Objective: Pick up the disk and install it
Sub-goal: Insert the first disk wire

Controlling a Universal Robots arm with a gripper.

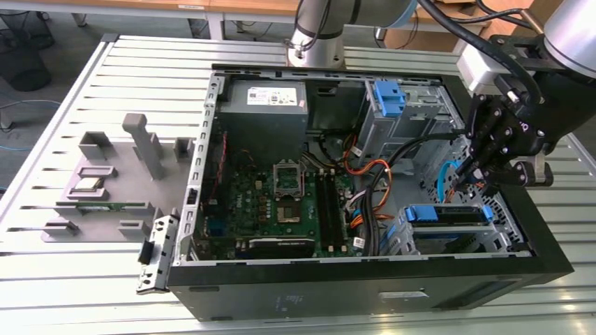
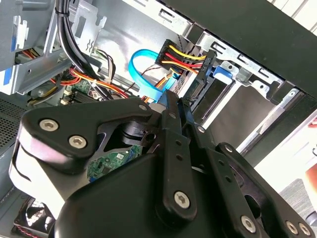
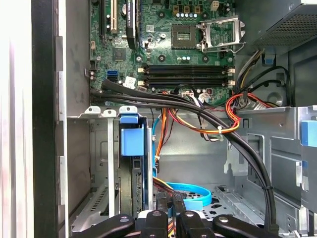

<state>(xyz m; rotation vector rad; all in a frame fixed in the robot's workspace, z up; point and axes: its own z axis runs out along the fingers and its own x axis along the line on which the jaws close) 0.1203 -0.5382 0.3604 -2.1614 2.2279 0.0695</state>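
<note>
Slatted metal tabletop [image 1: 56, 105] carrying an open computer case [image 1: 373, 279] — your gripper [image 1: 486, 166] hangs inside it, fingers pressed together on nothing. You find the disk [image 1: 449, 215] seated in the lower drive cage, blue bracket outward, just beside the gripper.

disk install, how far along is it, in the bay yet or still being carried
Looks mostly done: the disk, with its blue bracket, already sits in the drive cage at the front of the computer case; the first wrist view shows it slotted there. In hand: nothing visible; the gripper hangs just above the cage among the cables. Whether the disk is fully seated or cabled cannot be told.
</note>
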